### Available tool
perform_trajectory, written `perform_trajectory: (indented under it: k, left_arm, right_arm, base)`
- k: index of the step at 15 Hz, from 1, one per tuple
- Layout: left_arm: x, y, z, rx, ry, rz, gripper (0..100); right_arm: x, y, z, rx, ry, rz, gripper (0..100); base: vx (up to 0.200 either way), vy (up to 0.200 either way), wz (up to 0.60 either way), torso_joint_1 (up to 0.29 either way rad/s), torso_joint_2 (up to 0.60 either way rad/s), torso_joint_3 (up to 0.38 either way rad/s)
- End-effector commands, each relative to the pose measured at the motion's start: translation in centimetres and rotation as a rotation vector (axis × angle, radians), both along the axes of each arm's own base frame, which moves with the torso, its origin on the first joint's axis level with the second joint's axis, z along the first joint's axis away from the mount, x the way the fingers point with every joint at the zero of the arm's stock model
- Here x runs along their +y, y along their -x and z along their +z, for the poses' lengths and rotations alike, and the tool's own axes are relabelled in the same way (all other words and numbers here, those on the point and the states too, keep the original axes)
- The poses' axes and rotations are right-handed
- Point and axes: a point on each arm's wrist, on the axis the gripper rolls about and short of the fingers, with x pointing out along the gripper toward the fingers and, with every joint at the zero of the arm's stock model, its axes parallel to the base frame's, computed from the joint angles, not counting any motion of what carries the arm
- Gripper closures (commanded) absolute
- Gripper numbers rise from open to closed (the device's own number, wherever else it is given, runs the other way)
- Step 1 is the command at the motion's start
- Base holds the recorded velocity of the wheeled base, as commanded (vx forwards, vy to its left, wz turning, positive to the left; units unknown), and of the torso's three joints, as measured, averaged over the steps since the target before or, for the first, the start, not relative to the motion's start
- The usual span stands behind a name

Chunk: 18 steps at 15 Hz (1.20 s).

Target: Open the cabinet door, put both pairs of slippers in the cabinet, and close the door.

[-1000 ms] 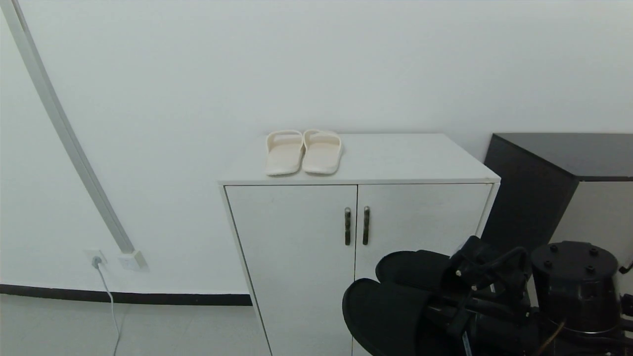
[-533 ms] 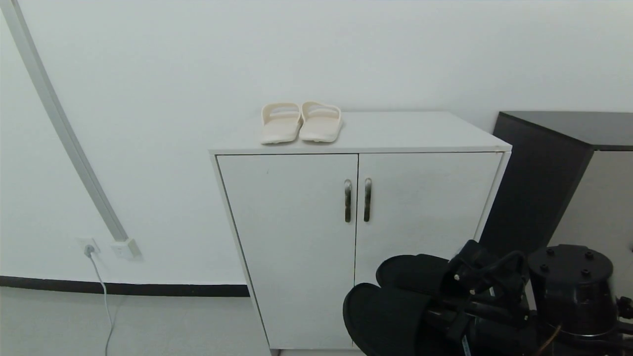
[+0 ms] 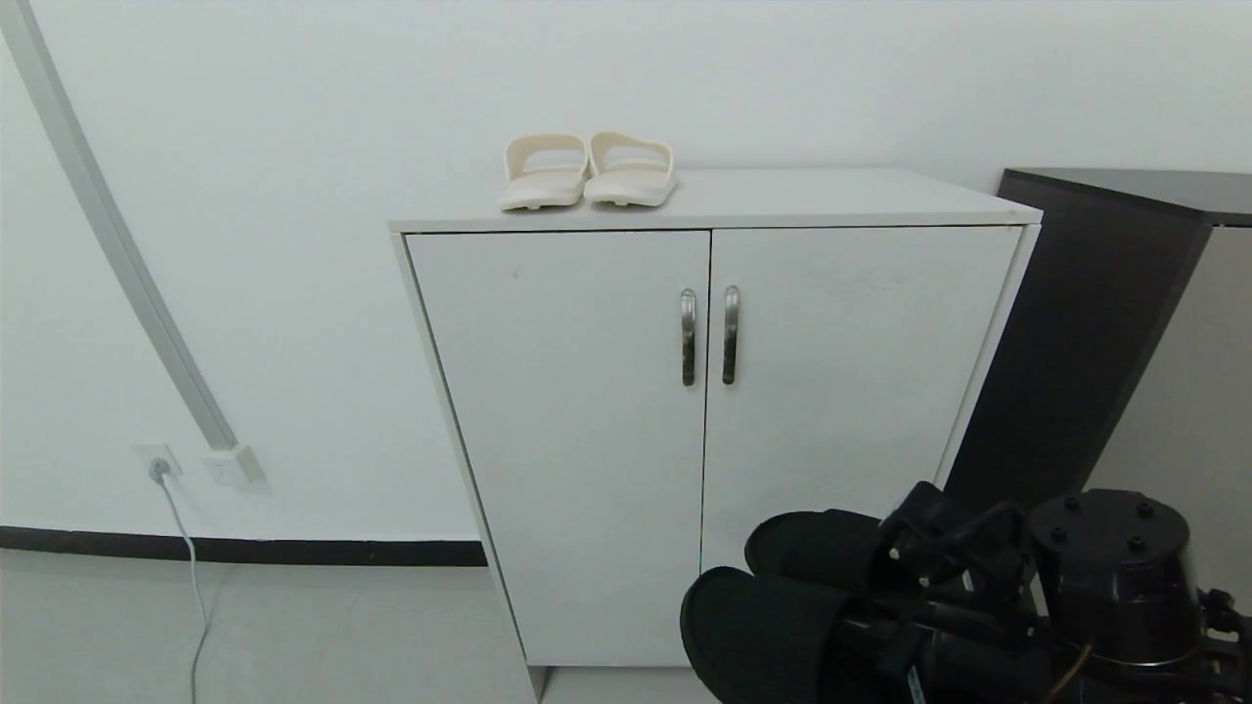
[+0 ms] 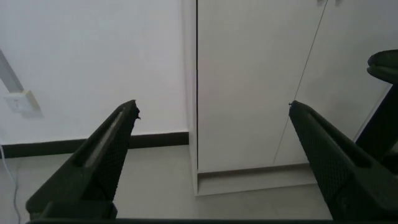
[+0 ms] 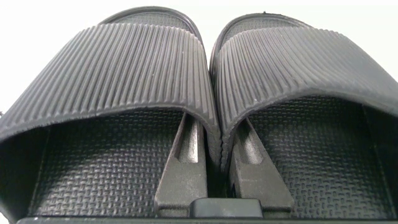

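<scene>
Black slippers (image 3: pixel 782 611) (one pair) pinched by right gripper (image 5: pixel 214 124), five o'clock of cabinet (image 3: pixel 567 411); cream slippers (image 3: pixel 587 174) atop, eleven o'clock; left gripper (image 4: pixel 211 111) spread.

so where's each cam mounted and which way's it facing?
Head: on the head, forward-down at the closed cabinet, beige slippers on top; right arm low right with black slippers.
Left wrist: past the open left gripper at the cabinet's lower front, floor.
Right wrist: along the right gripper into the clamped black slippers.
Shared: cabinet (head, left wrist); black slippers (head, right wrist).
</scene>
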Motion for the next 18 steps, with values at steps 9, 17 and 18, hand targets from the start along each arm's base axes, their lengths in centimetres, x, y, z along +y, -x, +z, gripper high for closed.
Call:
perform_trajectory:
  k: [9,17,18]
  left_arm:
    - [-0.2,-0.7,7.2,0.069,0.028,-0.119,0]
    - [-1.4,-11.0,13.5,0.122,-0.011,-0.417,0]
    - [-2.1,-12.6,13.6,0.125,-0.019,-0.468,0]
  right_arm:
    - [0.1,-0.1,-0.1,-0.006,-0.003,0.000,100]
    - [0.0,0.0,-0.2,-0.026,-0.023,0.002,100]
    - [0.0,0.0,-0.2,-0.026,-0.023,0.002,100]
  base:
    - [0.000,0.000,0.00,-0.007,0.04,0.040]
    - [0.000,0.000,0.00,0.000,0.00,0.000]
    - [0.000,0.000,0.00,0.000,0.00,0.000]
